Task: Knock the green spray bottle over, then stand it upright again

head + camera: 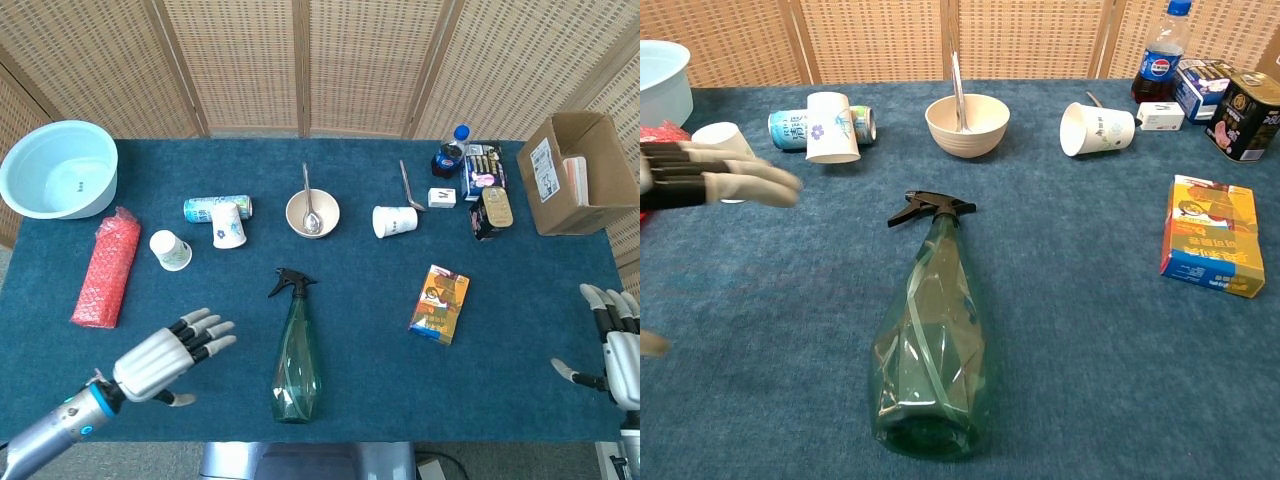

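Hovering with fingers spread, the left hand (pixel 172 355) sits left of the fallen green spray bottle (pixel 296 350).

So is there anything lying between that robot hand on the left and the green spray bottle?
No, nothing visible. The left robot hand is open beside the green spray bottle, which lies on its side, and only bare blue tablecloth separates them. The paper cups sit further back.

On the blue-covered bench (pixel 520 330) lay one green plastic spray bottle (pixel 296 360). There were three white paper cups: (pixel 171 250), (pixel 229 225), (pixel 395 221). One beige bowl (pixel 312 214), one pale blue basin (pixel 58 168), one red bubble-wrap roll (pixel 104 268), one drink can (pixel 205 208), one cola bottle (pixel 450 153), one cardboard box (pixel 580 172) and two robot hands, left (pixel 170 357) and right (pixel 612 345).
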Tool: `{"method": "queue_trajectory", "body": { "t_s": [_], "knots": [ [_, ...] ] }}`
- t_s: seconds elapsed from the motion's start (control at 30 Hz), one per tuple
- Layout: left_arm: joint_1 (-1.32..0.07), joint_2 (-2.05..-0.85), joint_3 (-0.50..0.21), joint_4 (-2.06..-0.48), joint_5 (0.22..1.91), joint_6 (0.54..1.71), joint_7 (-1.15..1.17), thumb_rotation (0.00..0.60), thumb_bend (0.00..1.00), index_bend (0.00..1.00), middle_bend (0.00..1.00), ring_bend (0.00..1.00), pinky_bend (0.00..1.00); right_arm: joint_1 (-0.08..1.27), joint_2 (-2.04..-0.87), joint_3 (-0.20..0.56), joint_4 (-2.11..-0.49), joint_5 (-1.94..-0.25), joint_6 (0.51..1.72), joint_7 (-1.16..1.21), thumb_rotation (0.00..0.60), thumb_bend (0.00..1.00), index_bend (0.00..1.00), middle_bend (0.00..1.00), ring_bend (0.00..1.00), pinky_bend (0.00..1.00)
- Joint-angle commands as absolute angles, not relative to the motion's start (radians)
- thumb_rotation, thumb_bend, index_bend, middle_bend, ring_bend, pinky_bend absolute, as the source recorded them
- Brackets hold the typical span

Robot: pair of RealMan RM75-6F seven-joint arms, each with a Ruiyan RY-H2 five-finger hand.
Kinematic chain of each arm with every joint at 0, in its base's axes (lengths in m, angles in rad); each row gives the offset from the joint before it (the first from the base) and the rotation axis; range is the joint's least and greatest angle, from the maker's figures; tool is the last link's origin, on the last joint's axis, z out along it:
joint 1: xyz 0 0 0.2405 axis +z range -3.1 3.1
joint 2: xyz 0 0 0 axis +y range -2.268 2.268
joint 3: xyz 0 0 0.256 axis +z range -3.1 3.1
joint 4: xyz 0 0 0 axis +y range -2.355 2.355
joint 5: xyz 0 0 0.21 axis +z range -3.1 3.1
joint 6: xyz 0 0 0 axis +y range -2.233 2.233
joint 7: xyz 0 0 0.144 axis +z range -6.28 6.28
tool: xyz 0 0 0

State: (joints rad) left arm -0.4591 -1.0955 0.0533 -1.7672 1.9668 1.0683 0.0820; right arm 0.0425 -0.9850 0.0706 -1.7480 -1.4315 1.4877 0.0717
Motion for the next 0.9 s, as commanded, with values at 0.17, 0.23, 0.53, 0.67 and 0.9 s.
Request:
{"method": "queue_trajectory", "body": {
  "t_s": [0.17,0.23,0.53,0.67,0.9],
  "knots": [
    [-0.526,-1.258,-0.001,-1.717,1.979,1.027,0.199,0.416,0.17,0.02,0.0,0.0,0.0,0.019,-0.967,0.058,-1.753,-1.445,1.508,0.108,0.6,0.15,0.0,0.01,0.0,0.04],
    [-0.544,-1.298,-0.014,-1.7,1.962,1.006,0.217,0.413,0.17,0.02,0.0,0.0,0.0,0.013,-0.961,0.055,-1.755,-1.45,1.512,0.121,0.6,0.15,0.0,0.01,0.0,0.04],
    [-0.622,-1.428,-0.068,-1.621,1.906,0.925,0.31,0.401,0.17,0.0,0.0,0.0,0.0,-0.009,-0.942,0.045,-1.751,-1.46,1.526,0.171,0.6,0.15,0.0,0.0,0.0,0.04],
    [-0.646,-1.453,-0.075,-1.591,1.881,0.901,0.326,0.403,0.17,0.0,0.0,0.0,0.0,-0.021,-0.937,0.042,-1.746,-1.46,1.537,0.19,0.6,0.15,0.0,0.0,0.0,0.04],
    [-0.676,-1.482,-0.083,-1.528,1.844,0.888,0.343,0.398,0.17,0.0,0.0,0.0,0.0,-0.032,-0.936,0.039,-1.737,-1.453,1.537,0.208,0.6,0.15,0.0,0.0,0.0,0.04]
  ]
}}
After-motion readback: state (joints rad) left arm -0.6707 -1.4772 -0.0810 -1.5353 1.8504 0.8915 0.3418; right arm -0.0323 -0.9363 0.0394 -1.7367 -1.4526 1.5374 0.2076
